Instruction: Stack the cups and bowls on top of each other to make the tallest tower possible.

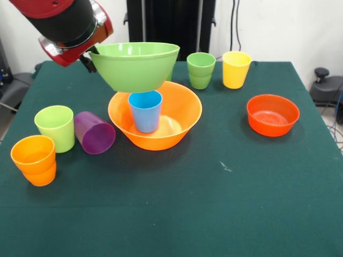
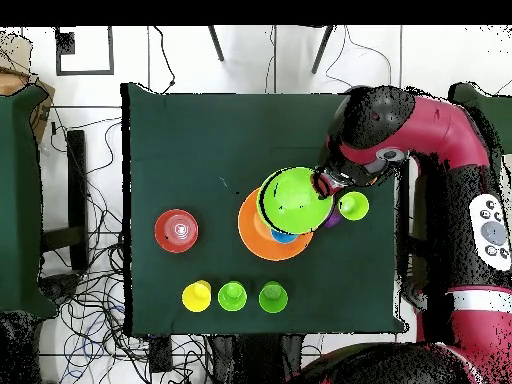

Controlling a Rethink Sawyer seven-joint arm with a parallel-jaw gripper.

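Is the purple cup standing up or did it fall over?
Fallen over: the purple cup lies on its side, mouth facing the camera.

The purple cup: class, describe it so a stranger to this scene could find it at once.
In the front view, start at the large orange bowl in the middle of the green table and look to its left. The purple cup is there, just right of the lime cup. It alone lies tipped on its side, while every other cup stands upright.

Bowls [image 1: 155, 113], cups [image 1: 236, 69]: glossy plastic; table [image 1: 214, 203] probably matt cloth.
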